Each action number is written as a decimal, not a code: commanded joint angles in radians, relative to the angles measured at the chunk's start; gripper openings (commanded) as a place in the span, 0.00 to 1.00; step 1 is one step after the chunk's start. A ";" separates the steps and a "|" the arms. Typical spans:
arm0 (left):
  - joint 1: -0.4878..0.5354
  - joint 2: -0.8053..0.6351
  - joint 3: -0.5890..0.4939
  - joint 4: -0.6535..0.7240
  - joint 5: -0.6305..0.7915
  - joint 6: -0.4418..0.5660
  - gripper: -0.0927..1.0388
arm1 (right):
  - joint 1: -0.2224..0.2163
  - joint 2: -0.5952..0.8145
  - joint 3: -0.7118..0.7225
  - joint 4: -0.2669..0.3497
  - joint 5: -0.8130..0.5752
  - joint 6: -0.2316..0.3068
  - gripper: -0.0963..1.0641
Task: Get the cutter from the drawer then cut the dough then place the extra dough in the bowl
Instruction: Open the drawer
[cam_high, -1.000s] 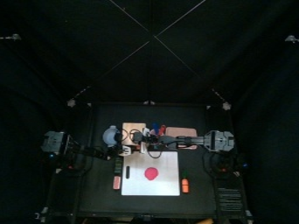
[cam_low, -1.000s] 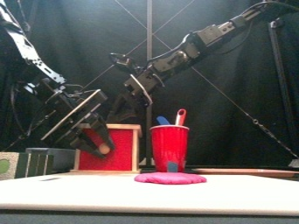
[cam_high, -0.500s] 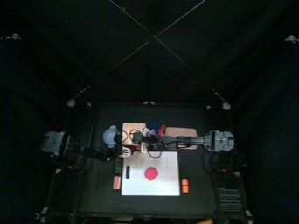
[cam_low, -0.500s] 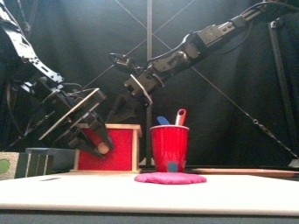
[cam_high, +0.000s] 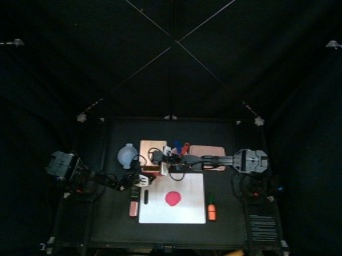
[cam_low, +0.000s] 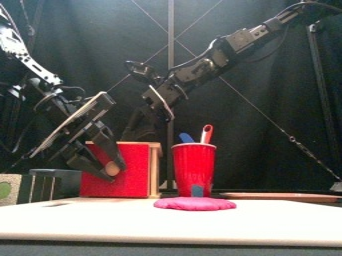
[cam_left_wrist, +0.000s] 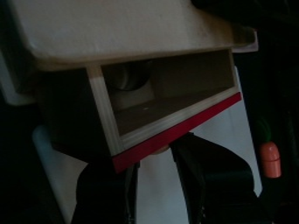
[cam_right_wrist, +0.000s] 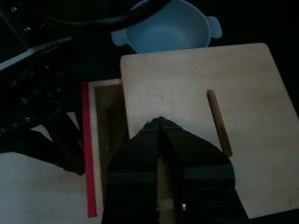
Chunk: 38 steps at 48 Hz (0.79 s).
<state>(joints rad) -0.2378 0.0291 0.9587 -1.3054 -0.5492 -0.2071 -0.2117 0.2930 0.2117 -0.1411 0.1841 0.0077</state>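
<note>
Left of the top view: blue-grey bowl with two small handles (cam_high: 127, 155) on the black table (cam_high: 107, 230), just left of the pale wooden box (cam_high: 170, 150). Just below the bowl in that frame, left gripper (cam_high: 138, 180), arm entering from the left edge. In the left wrist view, jaws drawn close together at the bottom edge, tips against the red drawer front (cam_left_wrist: 176, 127) and gripping it as far as can be seen. Drawer standing open, front held clear of the box body. Round metal cutter (cam_left_wrist: 131, 79) inside it, upper left of the drawer cavity in that frame, dim and partly hidden. Small orange-red toy (cam_left_wrist: 271, 159) at the right edge of the same frame, beside the board and apart from the drawer. Front view, lower left: red front with the left gripper against it. Centre: red plastic cup (cam_low: 194, 168) just right of the front, with blue toy knife (cam_low: 186, 138) and red toy knife (cam_low: 206, 133) standing in it. Flat pink-red dough disc (cam_low: 195, 204) in front of the cup, lying on the white cutting board (cam_low: 80, 222). Centre of the top view: right gripper (cam_high: 181, 158), arm entering from the right edge. In the right wrist view, jaws pressed together, tips on or just above the box's flat top, near its slot. In the top view, that same small orange toy (cam_high: 210, 212) just right of the board's lower-right corner.
</note>
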 joint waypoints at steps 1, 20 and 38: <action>-0.028 -0.005 -0.017 -0.008 0.005 0.002 0.53 | -0.008 -0.011 -0.003 0.002 0.008 0.002 0.12; -0.083 -0.005 -0.028 -0.029 0.008 0.002 0.53 | -0.008 -0.011 -0.002 0.002 0.008 0.002 0.12; -0.126 0.003 -0.038 -0.054 0.009 0.002 0.53 | -0.008 -0.003 -0.006 0.002 0.014 0.002 0.12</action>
<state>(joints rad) -0.3359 0.0368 0.9434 -1.3576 -0.5476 -0.2102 -0.2102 0.2961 0.2117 -0.1411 0.1871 0.0077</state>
